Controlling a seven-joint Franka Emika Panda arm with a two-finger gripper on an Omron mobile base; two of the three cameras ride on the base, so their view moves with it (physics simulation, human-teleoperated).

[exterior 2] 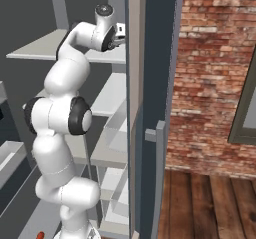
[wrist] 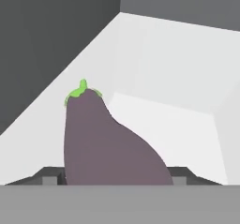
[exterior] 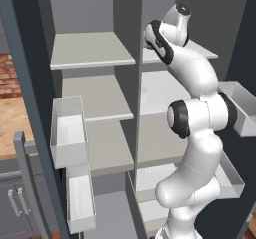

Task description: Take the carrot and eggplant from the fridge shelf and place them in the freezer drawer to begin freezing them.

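Eggplant (wrist: 110, 145), dark purple with green stem tip, is sitting pinched between the claw (wrist: 117, 175) fingers; keep squeezing evenly before lifting off the pale shelf (wrist: 159, 120).

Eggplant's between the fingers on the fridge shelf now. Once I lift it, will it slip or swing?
The eggplant looks smooth and rounded, so it may slide in the gripper. It tapers toward its green stem, so a squeeze could push it forward. It reads as one stiff lump, so sagging or swinging seems unlikely.
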